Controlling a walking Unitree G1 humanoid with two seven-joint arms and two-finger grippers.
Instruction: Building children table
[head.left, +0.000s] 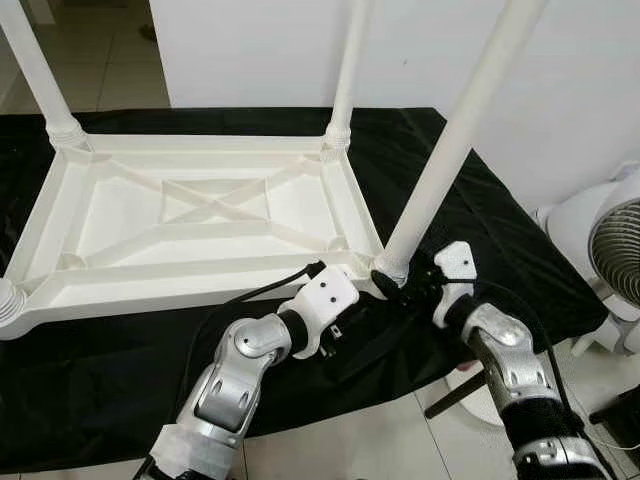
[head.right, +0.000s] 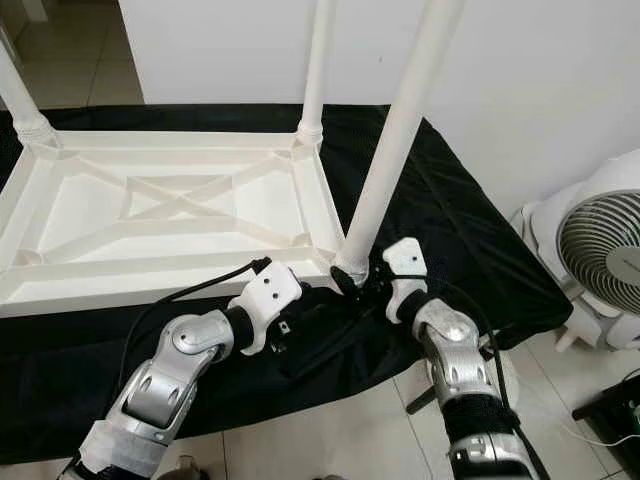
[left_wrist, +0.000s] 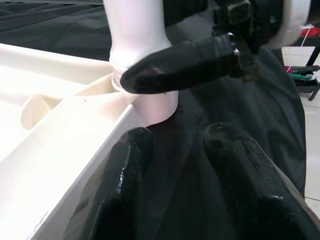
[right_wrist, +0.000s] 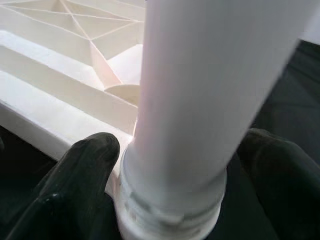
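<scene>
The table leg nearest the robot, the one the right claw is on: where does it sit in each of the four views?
Left eye view: table leg rises from lower centre-right to the top edge.
Right eye view: it runs from just right of centre to the top.
Left wrist view: its base is at top centre.
Right wrist view: it dominates, between the right claw's fingers.
Shared landmark: the tabletop corner socket.

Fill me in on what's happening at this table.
A white plastic children's table top lies upside down on a black cloth. Legs stand at its corners. The right gripper has its jaws around the base of the near-right white leg. The left gripper hovers open above the cloth just beside that corner.
</scene>
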